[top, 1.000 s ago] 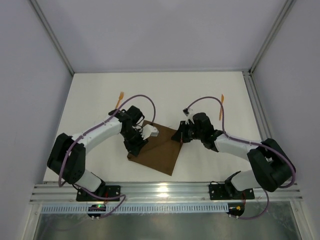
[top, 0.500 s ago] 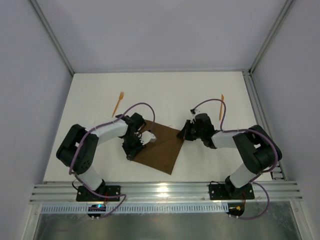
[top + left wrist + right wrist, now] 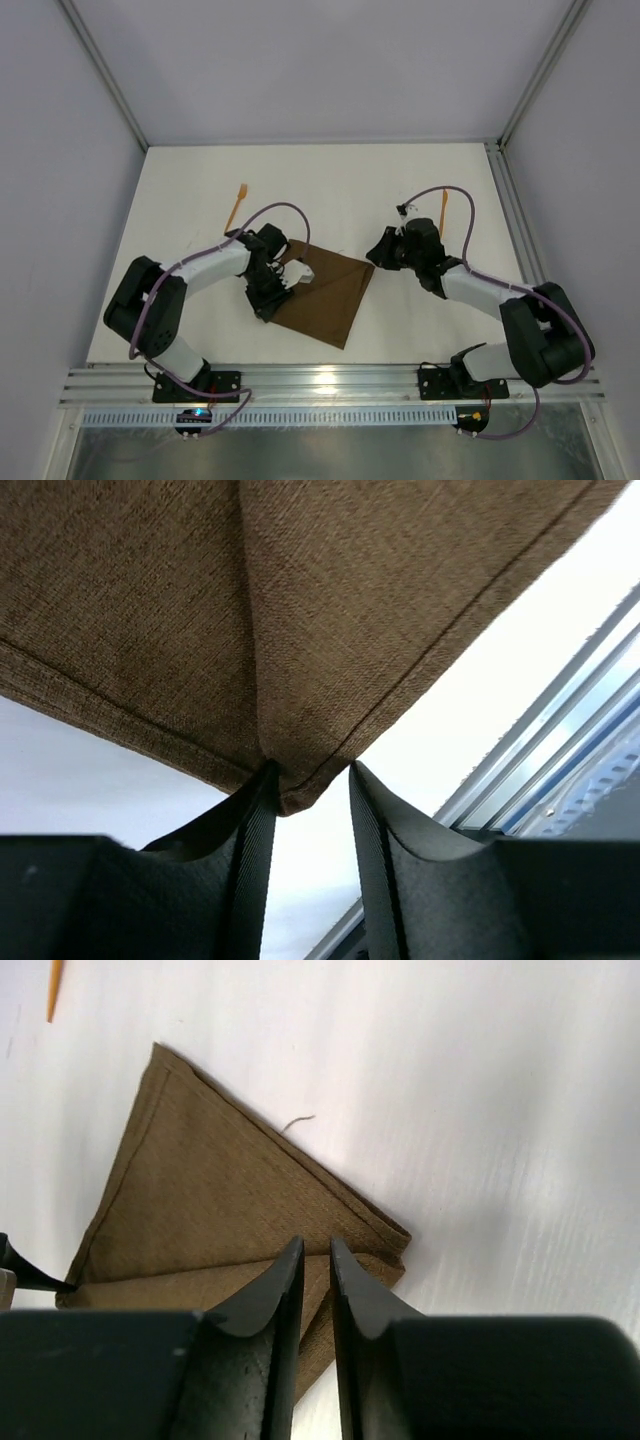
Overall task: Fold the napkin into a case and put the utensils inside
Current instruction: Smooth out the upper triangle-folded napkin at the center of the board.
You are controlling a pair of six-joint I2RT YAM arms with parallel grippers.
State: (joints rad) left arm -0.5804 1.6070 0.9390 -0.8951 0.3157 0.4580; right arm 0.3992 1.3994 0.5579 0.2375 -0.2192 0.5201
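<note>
The dark brown napkin (image 3: 325, 295) lies folded on the white table. Its left corner (image 3: 300, 792) sits at the tips of my left gripper (image 3: 268, 303) (image 3: 310, 772), whose jaws stand apart and do not pinch it. My right gripper (image 3: 378, 252) (image 3: 315, 1247) hovers just off the napkin's right corner (image 3: 390, 1245). Its jaws are a narrow gap apart with nothing between them. One orange utensil (image 3: 237, 205) (image 3: 53, 980) lies at the back left. The other utensil (image 3: 441, 212) lies at the back right, beside the right arm's cable.
Metal rails (image 3: 320, 380) run along the near edge, also seen in the left wrist view (image 3: 560, 750). A frame post (image 3: 515, 215) borders the table on the right. A short loose thread (image 3: 298, 1120) lies on the table beyond the napkin.
My right gripper has let go of the napkin's right corner and drawn back to the upper right. The corner now lies flat. My left jaws have widened at the left corner.
</note>
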